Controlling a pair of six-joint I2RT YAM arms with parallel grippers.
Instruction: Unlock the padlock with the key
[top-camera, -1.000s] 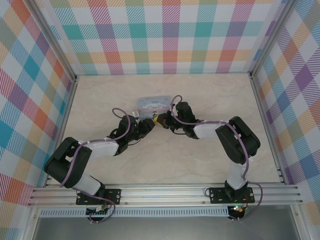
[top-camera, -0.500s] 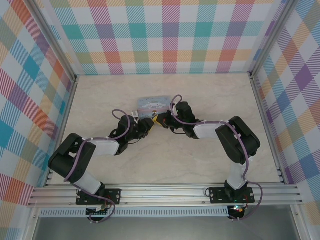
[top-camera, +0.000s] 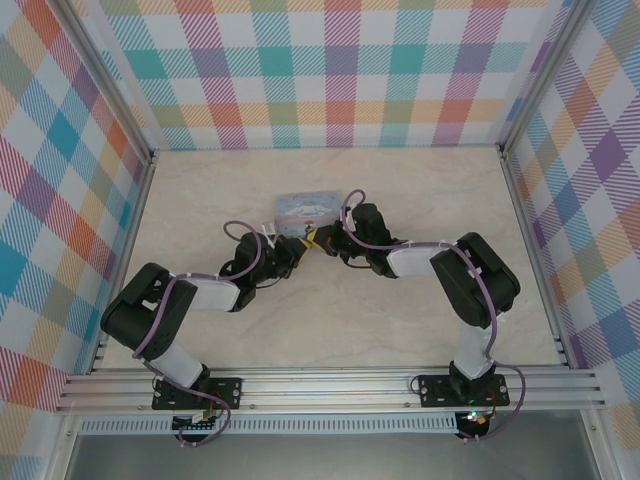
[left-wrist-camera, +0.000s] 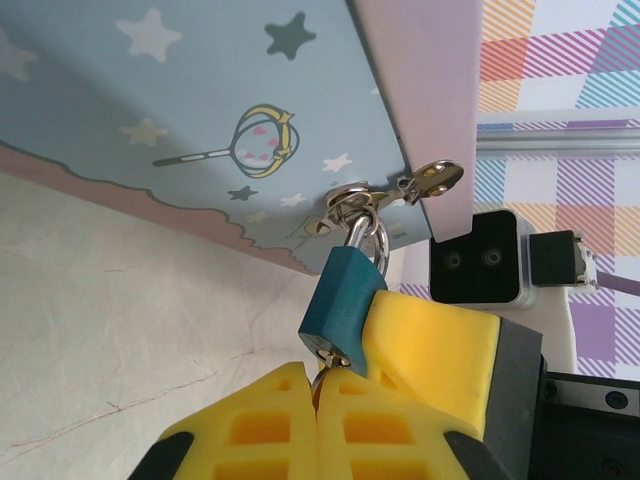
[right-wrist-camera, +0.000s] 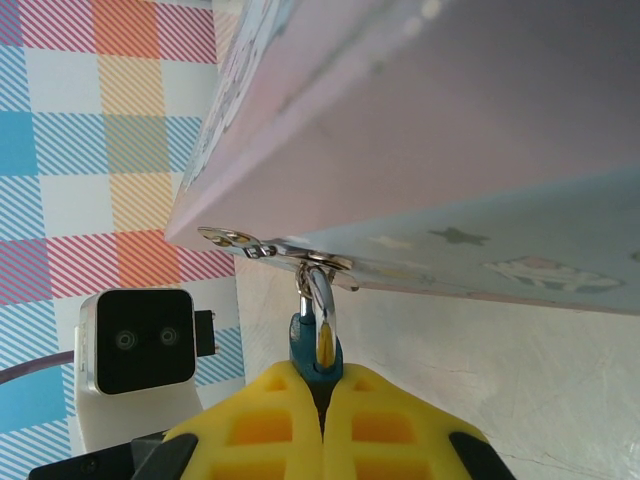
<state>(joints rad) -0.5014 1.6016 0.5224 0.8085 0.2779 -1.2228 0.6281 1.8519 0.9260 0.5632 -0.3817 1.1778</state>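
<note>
Left gripper (left-wrist-camera: 318, 385): your yellow fingers (left-wrist-camera: 262, 425) are pressed together at the tips, pinching a sliver of silvery metal, the key (left-wrist-camera: 326, 356), right under the padlock's base; how far the key sits in the lock you cannot tell. From above, the left gripper (top-camera: 292, 247) sits at the near edge of the tin (top-camera: 305, 208), just beside the right gripper (top-camera: 322, 240); both arms converge there from either side on the marble-patterned table (top-camera: 430, 190).

Right gripper (right-wrist-camera: 320, 385): jaws narrow, clamped on the padlock (right-wrist-camera: 312, 352) from both sides; its silver shackle (right-wrist-camera: 322, 310) rises out of the fingers into the metal hasp (right-wrist-camera: 318, 264) on the tin's edge.

Left wrist view: the padlock (left-wrist-camera: 345, 300) hangs tilted from the hasp (left-wrist-camera: 352, 200), shackle (left-wrist-camera: 370, 235) closed through it; one yellow pad of the right gripper (left-wrist-camera: 430, 350) lies flat against the padlock's side.

Tin (left-wrist-camera: 150, 100): light blue, printed with stars; rests on the table (left-wrist-camera: 100, 300); padlock at its near edge, between the two grippers.
</note>
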